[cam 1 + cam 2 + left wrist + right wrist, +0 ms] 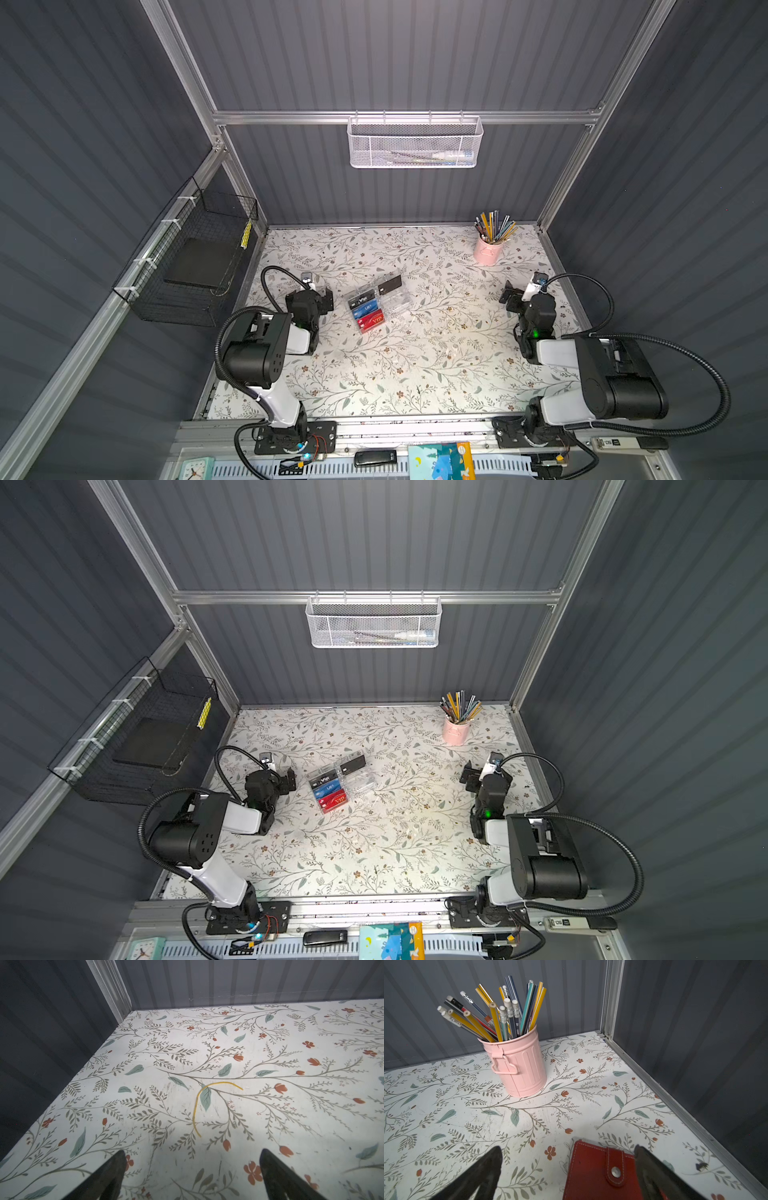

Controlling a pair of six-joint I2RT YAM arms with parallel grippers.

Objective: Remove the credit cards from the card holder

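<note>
The left gripper (193,1151) and right gripper (568,1147) hold jaws wide apart, empty; the closed wallet (591,1167) lies on the table (467,1115) beneath the right one.

"The card holder (587,1172) looks like red leather, fine-grained, white-stitched, with a shiny metal snap (616,1172)."
"And the pink pencil bucket (523,1068)?"
"Painted metal, ribbed, satin. The table (446,1126) is a smooth floral print, but scuffed."

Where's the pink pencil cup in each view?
Both top views: pink pencil cup at the far right corner of the floral tabletop.
Left wrist: not in it.
Right wrist: in it, standing near the corner post.
Shared landmark: the floral tabletop, in all four.
</note>
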